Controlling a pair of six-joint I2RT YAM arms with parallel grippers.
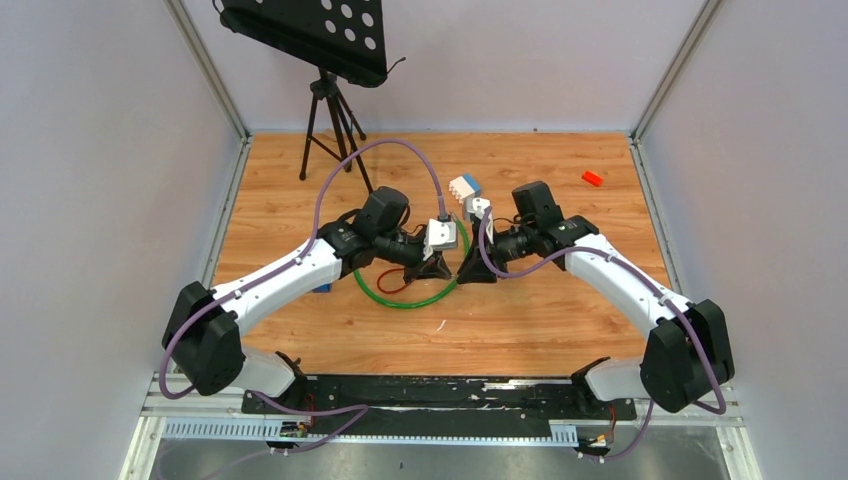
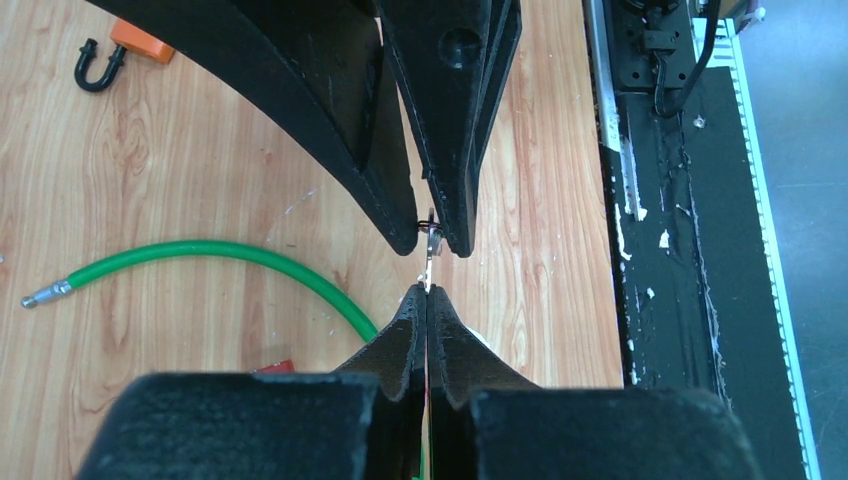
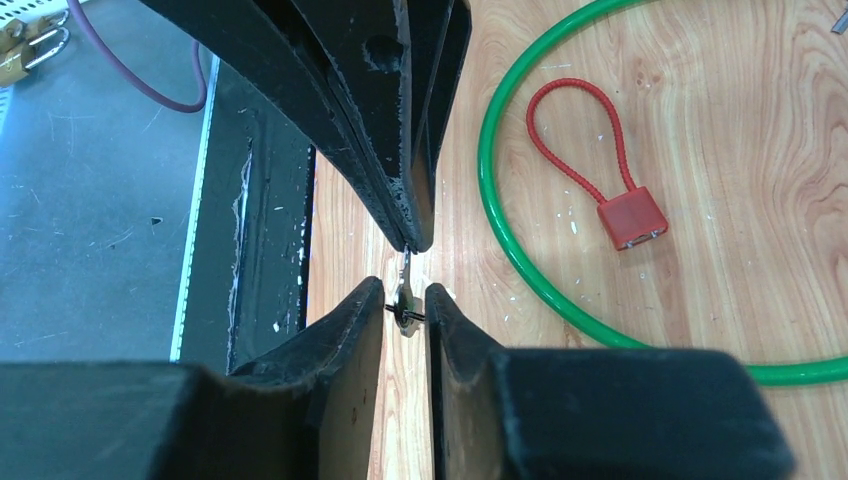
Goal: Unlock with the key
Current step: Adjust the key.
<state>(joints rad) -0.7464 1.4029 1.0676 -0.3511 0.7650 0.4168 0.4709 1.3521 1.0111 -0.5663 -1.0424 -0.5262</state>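
A small silver key (image 2: 430,262) hangs between my two grippers, which meet tip to tip above the wooden table (image 1: 540,310). My left gripper (image 2: 427,295) is shut on the key's blade end. My right gripper (image 3: 405,300) stands around the key's head (image 3: 403,297) with its jaws a little apart, and a small ring through the head spans the gap. In the top view the left gripper (image 1: 440,268) and the right gripper (image 1: 470,270) face each other over a green cable loop (image 1: 410,300). A red cable padlock (image 3: 630,215) lies inside that loop.
An orange padlock (image 2: 140,40) lies at the far right of the table (image 1: 592,178). A blue and white block (image 1: 465,187) lies behind the grippers. A black tripod stand (image 1: 330,120) is at the back left. Brass padlocks (image 3: 30,45) lie off the near edge.
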